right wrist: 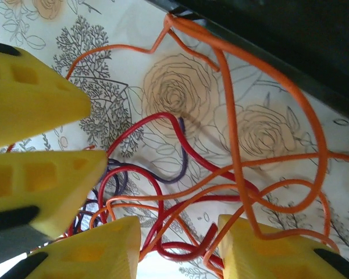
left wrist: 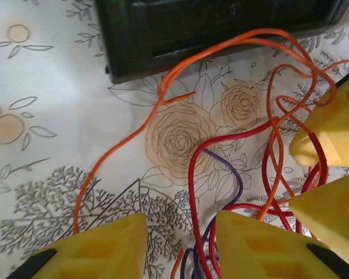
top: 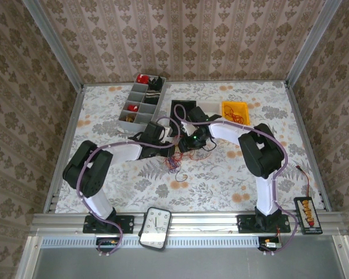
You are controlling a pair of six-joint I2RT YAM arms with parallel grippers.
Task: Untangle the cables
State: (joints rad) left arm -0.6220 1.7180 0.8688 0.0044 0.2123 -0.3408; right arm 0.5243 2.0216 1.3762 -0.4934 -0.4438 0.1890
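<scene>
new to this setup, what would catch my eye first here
A knot of orange, red and purple cables lies in the middle of the table. Up close, the yellow left hand and right hand stand open around its strands. Behind sit a grey divided tray and a yellow bin.

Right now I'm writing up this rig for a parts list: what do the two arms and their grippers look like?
The left arm and right arm have bulky black joint housings and white links, with a thick lilac cable running along each. The left gripper and right gripper carry blocky yellow fingers tapering to blunt tips, with rectangular recesses and black backing.
</scene>
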